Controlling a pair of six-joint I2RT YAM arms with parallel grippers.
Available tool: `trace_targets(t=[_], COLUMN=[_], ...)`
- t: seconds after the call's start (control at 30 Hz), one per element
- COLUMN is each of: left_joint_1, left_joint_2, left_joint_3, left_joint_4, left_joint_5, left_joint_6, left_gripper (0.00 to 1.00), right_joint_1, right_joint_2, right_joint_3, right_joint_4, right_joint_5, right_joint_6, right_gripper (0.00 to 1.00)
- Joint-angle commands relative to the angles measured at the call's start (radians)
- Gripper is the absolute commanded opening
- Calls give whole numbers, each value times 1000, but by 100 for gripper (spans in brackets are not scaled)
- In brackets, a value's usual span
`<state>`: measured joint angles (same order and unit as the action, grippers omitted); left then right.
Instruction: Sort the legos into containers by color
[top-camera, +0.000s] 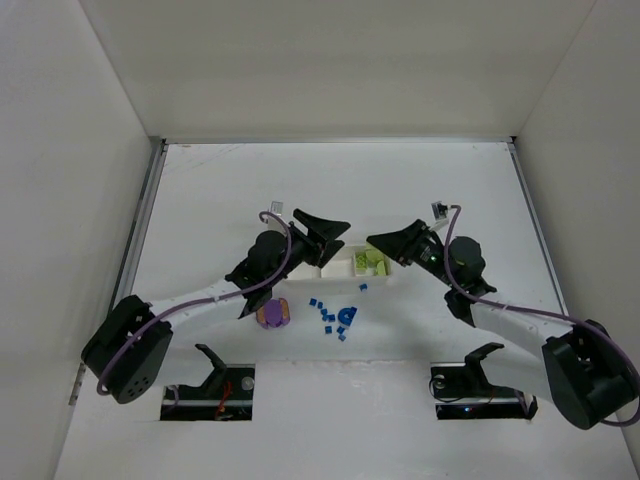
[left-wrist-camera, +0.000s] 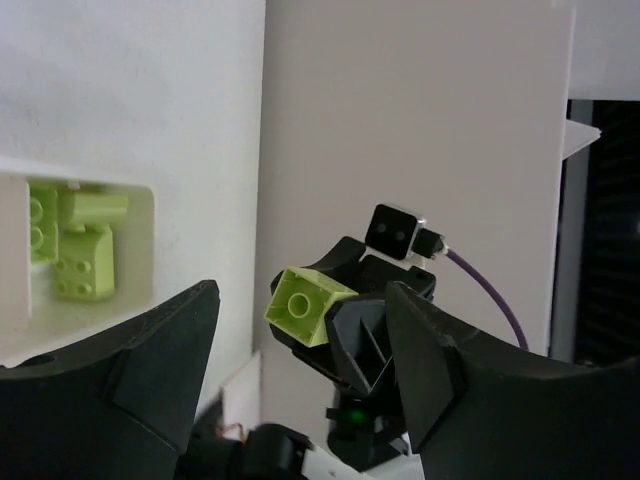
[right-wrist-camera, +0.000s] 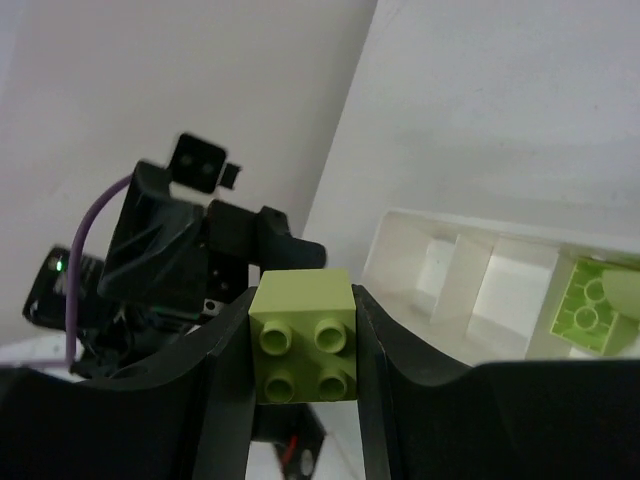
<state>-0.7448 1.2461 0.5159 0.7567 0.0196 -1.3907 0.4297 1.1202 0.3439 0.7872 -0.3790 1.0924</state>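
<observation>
Held piece: a yellow-green brick (right-wrist-camera: 303, 345) with four studs, which face the right wrist camera.
Handling: we judge it light, rigid and smooth-walled. Its flat opposite sides are the places to take hold, since a skewed pinch could let it squirt out.
Right jaws: the right gripper (right-wrist-camera: 302, 308) is closed on the brick's two side walls, and the brick sits square at the jaw tips.
Position: we see the brick poised near the 3 o'clock end of the white tray (top-camera: 335, 266), where other sorted yellow-green bricks (top-camera: 367, 263) lie.
Left jaws: the left gripper (top-camera: 328, 238) is parted and empty. It faces the brick from 9 o'clock and stands apart from it.
Unsorted: small blue bricks (top-camera: 328, 316) lie at the tray's 6 o'clock and a purple-and-orange piece (top-camera: 272, 314) at 7 o'clock, all on the worktop (top-camera: 430, 190).
</observation>
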Motion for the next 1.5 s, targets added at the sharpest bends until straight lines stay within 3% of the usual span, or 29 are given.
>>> trace_targets(t=[0.0, 0.27, 0.7, 1.2, 1.47], left_joint_1=[20, 28, 38, 31, 45], left_joint_2=[39, 118, 167, 233, 245], left_joint_3=[59, 81, 59, 47, 24], left_joint_4=[-51, 67, 159, 259, 317], left_joint_5=[193, 365, 378, 378, 349], left_joint_6=[-230, -393, -458, -488, -492], left_gripper=[65, 67, 63, 39, 35], right_joint_1=[37, 31, 123, 143, 163], right_joint_2=[0, 4, 46, 78, 110], right_joint_3=[55, 47, 84, 76, 79], right_joint_4=[158, 253, 156, 107, 99], right_joint_5=[-44, -135, -97, 18, 75], right_joint_6=[-190, -344, -511, -595, -620], right_gripper=[28, 29, 29, 29, 29])
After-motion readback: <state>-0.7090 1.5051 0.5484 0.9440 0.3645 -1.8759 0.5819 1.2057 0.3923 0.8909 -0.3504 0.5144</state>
